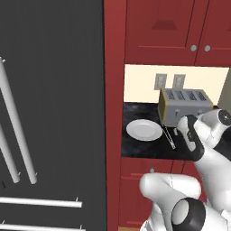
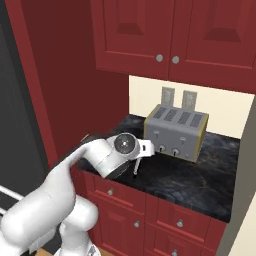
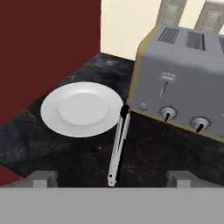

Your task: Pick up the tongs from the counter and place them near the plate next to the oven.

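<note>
The white plate [image 3: 83, 108] lies on the black counter [image 3: 166, 153], close to the dark red wall. The silver tongs [image 3: 119, 144] rest flat on the counter along the plate's right rim, with the dark tip toward the toaster. My gripper [image 3: 112, 178] is open and hovers over the tongs' near end, one fingertip on each side and wide apart. Nothing is held. From the left base view the plate [image 1: 143, 130] and the tongs [image 1: 169, 136] sit in front of the toaster, with my hand just right of the tongs.
A boxy steel four-slot toaster [image 3: 188, 74] stands right behind the tongs. A tall black oven front [image 1: 54, 113] with white bar handles fills the left. Red wall cabinets [image 2: 175, 35] hang above. Open counter [image 2: 200, 185] stretches to the right of the toaster.
</note>
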